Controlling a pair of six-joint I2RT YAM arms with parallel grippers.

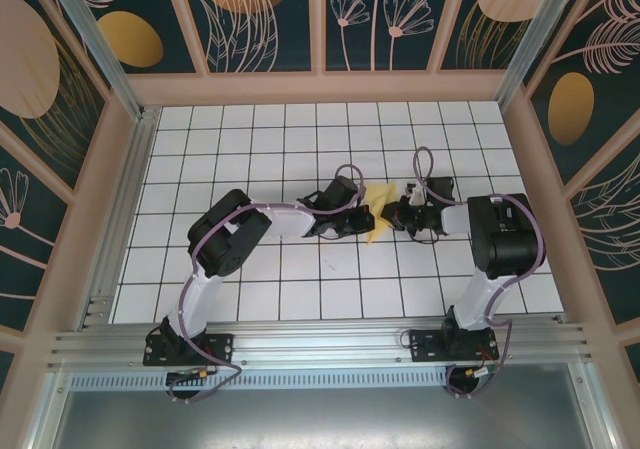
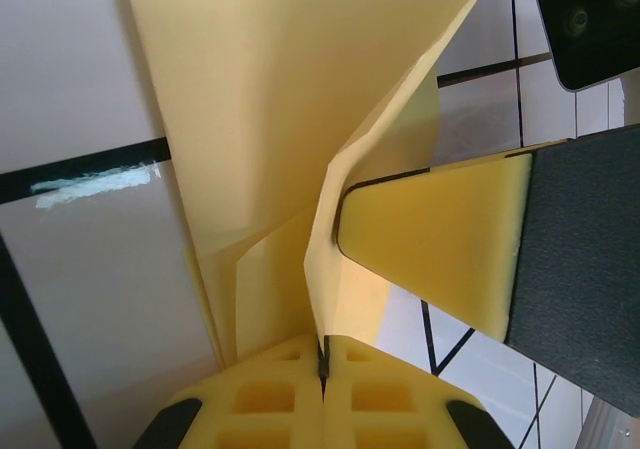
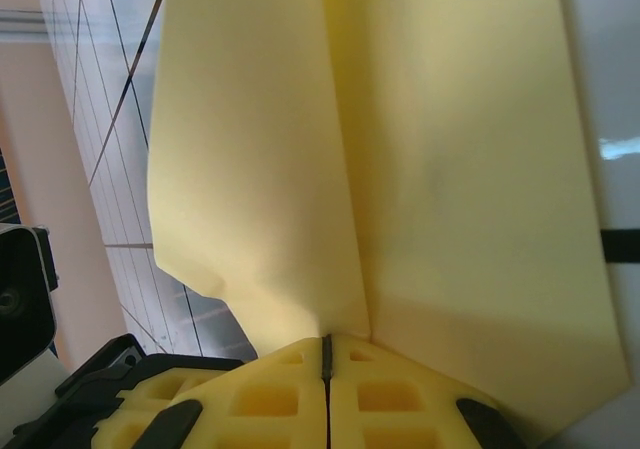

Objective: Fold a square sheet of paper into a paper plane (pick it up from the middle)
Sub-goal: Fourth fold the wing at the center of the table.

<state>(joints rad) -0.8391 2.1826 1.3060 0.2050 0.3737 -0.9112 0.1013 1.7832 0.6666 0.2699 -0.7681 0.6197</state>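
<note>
Left hand point(image 2: 323, 357): waffled yellow pads clamped on a folded edge of the paper point(image 1: 378, 219).
Right hand point(image 3: 327, 351): pads pinched shut on the centre crease.
Paper: thin pale yellow sheet, sharply creased into angled flaps, held between both hands over mid tabletop point(image 1: 250, 129).

Nothing legible

I can read no letters, numbers or brand marks on the gridded worktop point(image 1: 250, 159), the flower-patterned wall panels point(image 1: 260, 14) or the yellow paper point(image 3: 450, 169). The small part under my left arm's base point(image 1: 188, 375) may carry marks, but it is too small to tell.
</note>
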